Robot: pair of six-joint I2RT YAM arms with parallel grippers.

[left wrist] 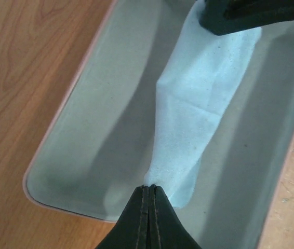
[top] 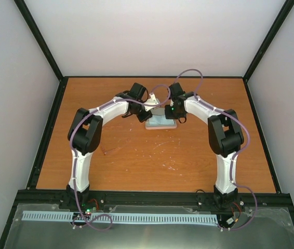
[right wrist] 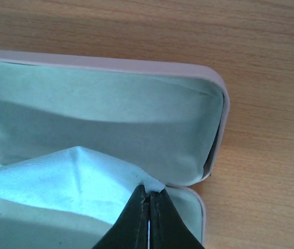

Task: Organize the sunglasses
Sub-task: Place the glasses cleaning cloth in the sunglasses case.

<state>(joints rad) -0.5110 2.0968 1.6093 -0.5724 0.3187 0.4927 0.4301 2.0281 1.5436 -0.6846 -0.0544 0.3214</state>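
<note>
From above, the left arm (top: 117, 108) and right arm (top: 201, 107) cover part of the open pink case (top: 161, 123); its contents are too small to tell. The left wrist view cuts the case at top and bottom and crops the right gripper's fingers (left wrist: 240, 15). Whatever lies under the light blue cloth (left wrist: 199, 104) is hidden.

The counter (left wrist: 27, 62) is orange-brown wood with a clear grain, smooth and dull, with a few pale scuffs. The case (right wrist: 136, 65) has a smooth pink shell and a matt, felt-like lining of pale grey-green. The cloth (left wrist: 199, 104) is a soft, fine, light blue fabric with creases, and the left hand (left wrist: 148, 193) and right hand (right wrist: 148, 193) look like matt black plastic.
</note>
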